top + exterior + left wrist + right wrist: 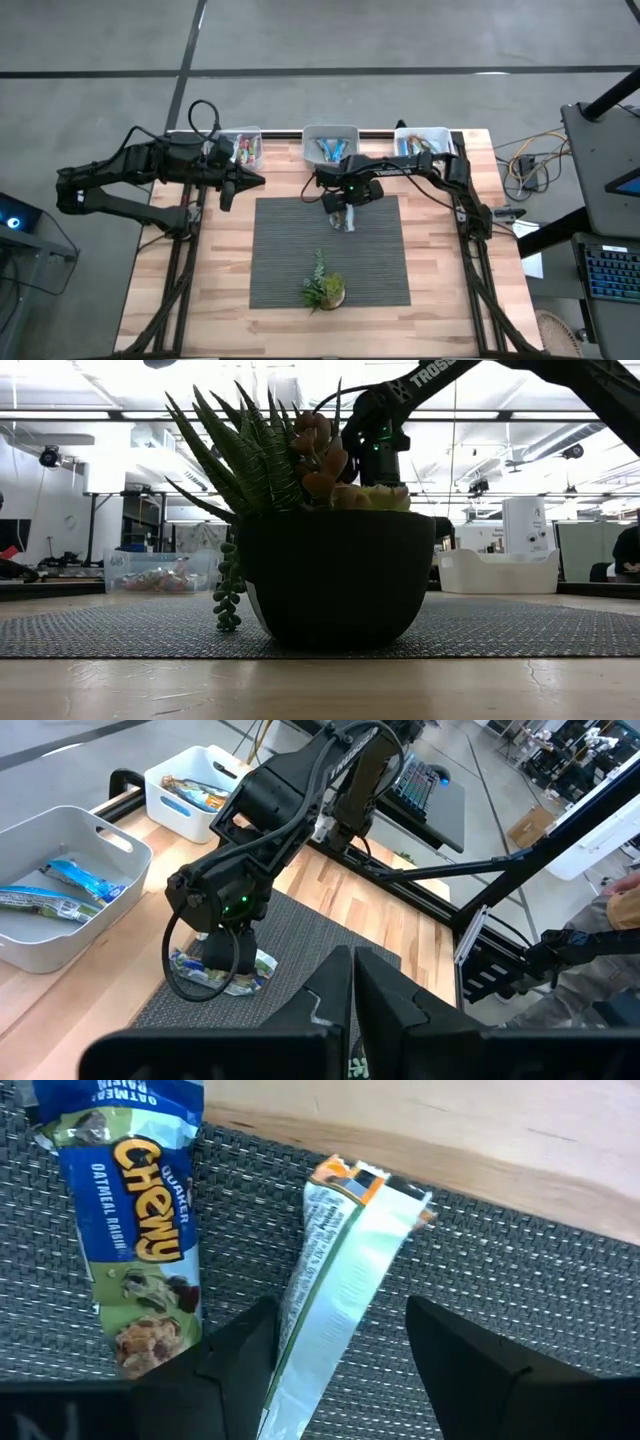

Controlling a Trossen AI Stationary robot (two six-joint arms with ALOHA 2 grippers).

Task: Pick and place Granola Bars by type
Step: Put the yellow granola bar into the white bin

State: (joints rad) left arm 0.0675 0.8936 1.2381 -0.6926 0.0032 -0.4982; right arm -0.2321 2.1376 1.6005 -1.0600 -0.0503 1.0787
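A: Wooden table (430, 300), grey mat (290, 260) across the middle, three bins along the far edge. Anything loose on the mat?

B: Two bars, side by side at the mat's far edge, just under the right gripper (340, 1342). Seen best from the right wrist: white-and-orange bar (345, 1270) between the two dark fingers (235, 1345), blue-and-green bar (135, 1240) just beside it, outside the fingers.

A: State of those fingers?

B: Apart, one on each side of the white-and-orange bar. Not visibly pressing the wrapper yet; looks like a grasp about to close.

A: Long axis?

B: Running away from the wrist, more or less along the fingers' own line and leaning a little to one side. So squeezed across the narrow width, which suits a slim wrapper. Far end close to the bare wood beyond the mat.

A: Left gripper (248, 180)?

B: Fingers together, holding nothing. Hovering near the far left corner of the mat, beside the left bin (243, 146), well apart from both bars. Right arm plainly the nearer.

A: Bins?

B: Left bin with reddish wrappers, middle bin (330, 140) with blue ones, right bin (422, 141) with a few more, colours hard to read. Judging by type, probably right bin for this one, but not certain.

A: Risks?

B: Blue-and-green bar close enough to be nudged or pinched along. Small plant (324, 287) at the near end of the mat, well clear.
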